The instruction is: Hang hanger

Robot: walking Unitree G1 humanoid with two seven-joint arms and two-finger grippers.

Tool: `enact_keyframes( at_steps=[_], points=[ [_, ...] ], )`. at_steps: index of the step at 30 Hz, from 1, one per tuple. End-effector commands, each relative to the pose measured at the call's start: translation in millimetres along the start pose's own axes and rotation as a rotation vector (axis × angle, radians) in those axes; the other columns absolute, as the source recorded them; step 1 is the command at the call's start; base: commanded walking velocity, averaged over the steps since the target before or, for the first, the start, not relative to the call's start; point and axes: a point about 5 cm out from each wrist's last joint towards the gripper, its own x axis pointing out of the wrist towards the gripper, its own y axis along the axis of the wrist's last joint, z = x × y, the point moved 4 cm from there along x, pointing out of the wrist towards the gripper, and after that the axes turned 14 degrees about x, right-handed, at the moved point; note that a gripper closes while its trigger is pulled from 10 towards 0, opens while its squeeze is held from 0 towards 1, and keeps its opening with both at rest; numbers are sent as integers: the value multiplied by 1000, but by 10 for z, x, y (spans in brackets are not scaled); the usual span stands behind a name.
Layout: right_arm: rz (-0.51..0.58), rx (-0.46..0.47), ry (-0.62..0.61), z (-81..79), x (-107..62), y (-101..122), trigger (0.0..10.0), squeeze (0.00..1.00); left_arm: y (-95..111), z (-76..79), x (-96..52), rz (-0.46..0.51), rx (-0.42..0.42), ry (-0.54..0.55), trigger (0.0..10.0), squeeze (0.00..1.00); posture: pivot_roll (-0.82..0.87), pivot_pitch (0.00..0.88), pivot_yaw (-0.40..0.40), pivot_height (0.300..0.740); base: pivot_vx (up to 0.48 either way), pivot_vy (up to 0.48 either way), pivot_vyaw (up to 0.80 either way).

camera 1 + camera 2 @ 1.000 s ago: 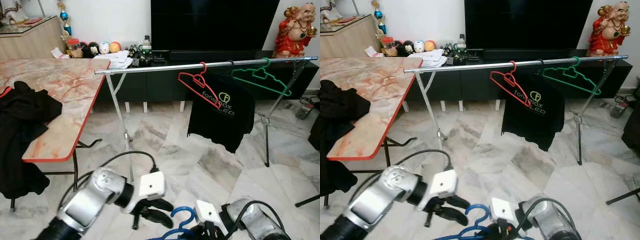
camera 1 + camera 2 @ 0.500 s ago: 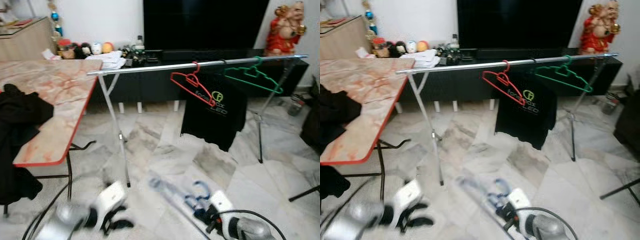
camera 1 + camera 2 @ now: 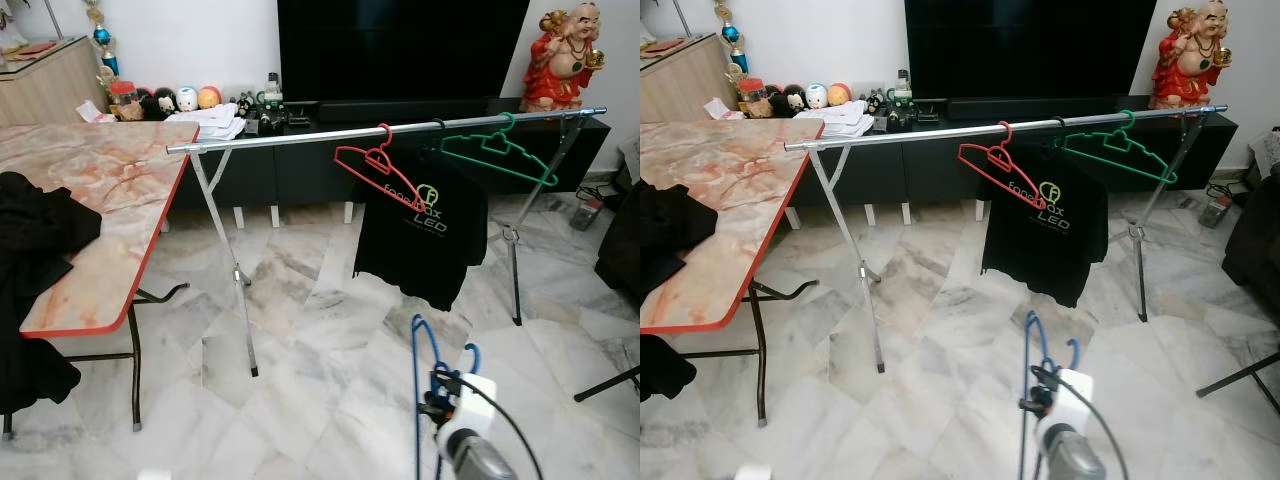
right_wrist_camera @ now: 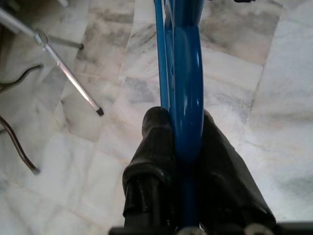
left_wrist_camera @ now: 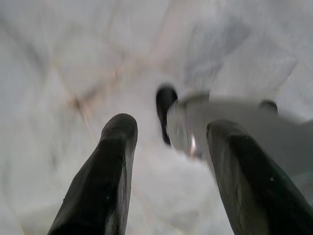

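Observation:
A blue hanger (image 3: 418, 352) stands upright low in the head views, with my right gripper (image 3: 438, 388) shut near its hook. The right wrist view shows both black pads (image 4: 156, 142) pinching the blue hanger (image 4: 185, 73) above the marble floor. Well ahead and higher, the silver clothes rail (image 3: 300, 138) carries a red hanger (image 3: 378, 172), a black T-shirt (image 3: 425, 240) and a green hanger (image 3: 498, 158). The rail's left half is bare. My left gripper (image 5: 168, 132) is open and points at the floor, nothing between its fingers (image 5: 112, 161).
A marble-patterned table (image 3: 100, 200) with a red edge stands at the left, black clothes (image 3: 35, 230) draped over it. Behind the rail are a dark TV unit (image 3: 400, 45), small figurines and a red statue (image 3: 563, 55). The rail's legs (image 3: 235, 280) stand on the marble floor.
My left arm has dropped out of the head views. The right gripper has turned the blue hanger from lying low to standing upright. The camera has also shifted.

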Motion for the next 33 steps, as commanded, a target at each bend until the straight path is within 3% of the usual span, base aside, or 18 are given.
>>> enact_keyframes(
  at_steps=[1, 3, 8, 12, 15, 33],
  points=[
    [46, -41, -6, -31, 16, 145, 10000, 0, -31, -12, -3, -2, -47, 5, 10000, 0, 10, 0, 28, 740, 0, 0, 0],
    [60, -39, -9, -50, 19, 159, 10000, 0, -147, 79, 11, -60, 8, -9, 10000, 0, -2, 0, 33, 740, 279, 0, 0],
    [34, -114, 10, -50, 30, 168, 10000, 0, -23, 130, 67, -23, -35, 37, 10000, 0, 11, 0, 22, 740, 306, 0, 0],
    [36, -97, 21, -69, 33, 157, 10000, 0, 44, 203, 93, -17, -11, 9, 10000, 0, 6, 0, 22, 740, 322, 0, 0],
    [35, -158, 43, -95, 34, 157, 10000, 0, 27, 217, 95, -21, -23, 15, 10000, 0, 9, 0, 15, 740, 331, 0, 0],
    [26, -206, 58, -65, 30, 119, 10000, 0, -42, 344, 102, -36, -11, -14, 10000, 0, -1, 0, 13, 740, 355, 0, 0]
  ],
)
